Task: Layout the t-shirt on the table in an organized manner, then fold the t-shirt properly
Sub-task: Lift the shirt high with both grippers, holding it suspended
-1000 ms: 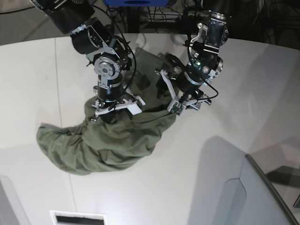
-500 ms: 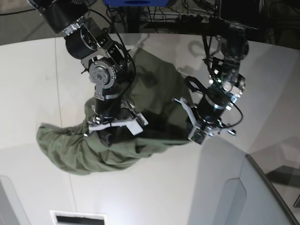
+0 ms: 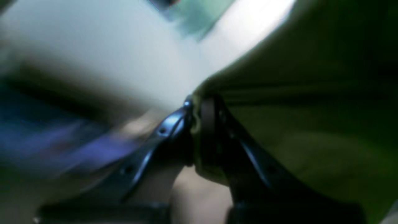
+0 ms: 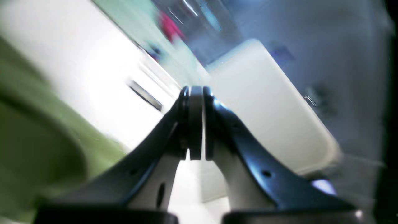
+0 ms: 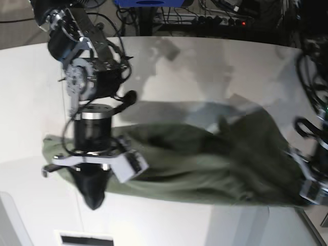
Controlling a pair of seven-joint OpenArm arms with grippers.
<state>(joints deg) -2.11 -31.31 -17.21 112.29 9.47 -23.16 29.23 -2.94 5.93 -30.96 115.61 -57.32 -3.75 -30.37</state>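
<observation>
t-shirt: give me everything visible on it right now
The t-shirt is plain olive-green soft cloth, stretched into a long wrinkled band across the white table. The left gripper is shut on a bunched edge at one end. The right gripper is shut too, but no cloth shows between its tips. Blur hides finer detail.

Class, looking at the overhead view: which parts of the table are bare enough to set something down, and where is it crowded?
Bare patches: the far table beyond the t-shirt, and the near strip between the shirt's front edge and the table edge. Crowded: the middle band, where the shirt stretches between the right gripper and the left gripper, which pinches its edge.
</observation>
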